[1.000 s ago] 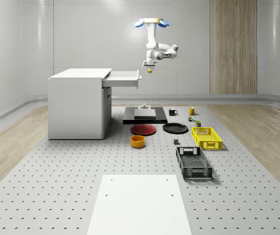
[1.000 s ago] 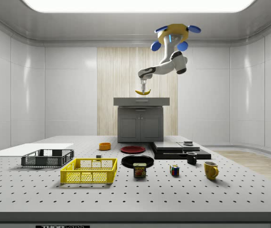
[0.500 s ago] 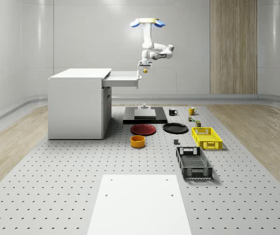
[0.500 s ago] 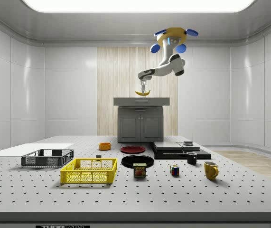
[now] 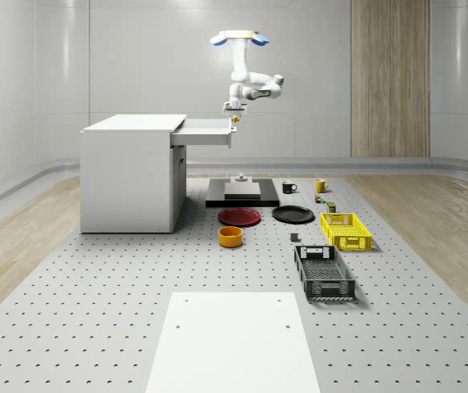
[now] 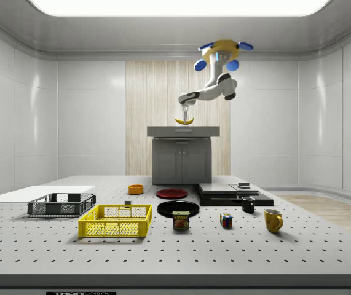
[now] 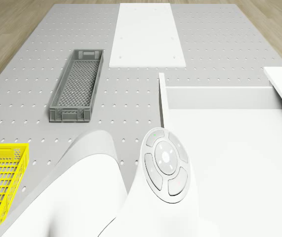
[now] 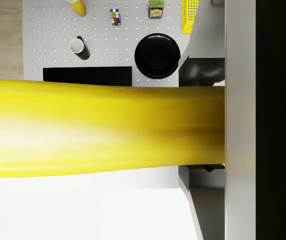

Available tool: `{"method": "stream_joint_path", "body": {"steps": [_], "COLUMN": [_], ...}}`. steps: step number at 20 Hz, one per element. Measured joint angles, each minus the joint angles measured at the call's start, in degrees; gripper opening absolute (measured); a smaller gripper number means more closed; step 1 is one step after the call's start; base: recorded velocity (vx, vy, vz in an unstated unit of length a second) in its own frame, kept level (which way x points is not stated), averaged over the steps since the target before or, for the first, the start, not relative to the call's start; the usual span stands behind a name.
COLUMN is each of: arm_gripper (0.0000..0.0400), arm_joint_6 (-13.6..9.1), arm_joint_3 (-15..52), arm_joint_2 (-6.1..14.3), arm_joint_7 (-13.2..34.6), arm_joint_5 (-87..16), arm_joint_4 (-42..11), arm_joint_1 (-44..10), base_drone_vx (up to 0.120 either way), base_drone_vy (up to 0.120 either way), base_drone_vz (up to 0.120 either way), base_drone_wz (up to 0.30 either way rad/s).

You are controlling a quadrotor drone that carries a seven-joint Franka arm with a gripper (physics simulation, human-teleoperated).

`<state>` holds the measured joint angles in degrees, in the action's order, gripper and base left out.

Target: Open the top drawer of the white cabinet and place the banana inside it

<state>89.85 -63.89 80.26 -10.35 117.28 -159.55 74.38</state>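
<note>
White cabinet (image 5: 131,172) stands on the bench (image 5: 94,303) with its top drawer (image 5: 205,131) pulled out. Hovering high above the drawer's front end is the drone (image 5: 239,38), arm bent down toward it. Grey crate (image 5: 324,273) and yellow crate (image 5: 345,230), both well clear of the cabinet, hold nothing I can see. Just over the drawer's front edge, the claw (image 6: 187,117) is closed on the banana (image 6: 184,121), which hangs crosswise beneath it.
</note>
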Motion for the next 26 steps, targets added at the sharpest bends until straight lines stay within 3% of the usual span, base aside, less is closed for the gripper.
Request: {"method": "stream_joint_path", "body": {"steps": [26], "arm_gripper": [0.0197], "arm_joint_6": [0.1], "arm_joint_3": [0.0], "arm_joint_2": [0.1], "arm_joint_7": [0.0], "arm_joint_5": [0.0], "arm_joint_4": [0.0], "arm_joint_1": [0.1], "base_drone_vx": [0.0], "base_drone_vy": [-0.12], "base_drone_vz": [0.0], "base_drone_wz": [0.0]}}
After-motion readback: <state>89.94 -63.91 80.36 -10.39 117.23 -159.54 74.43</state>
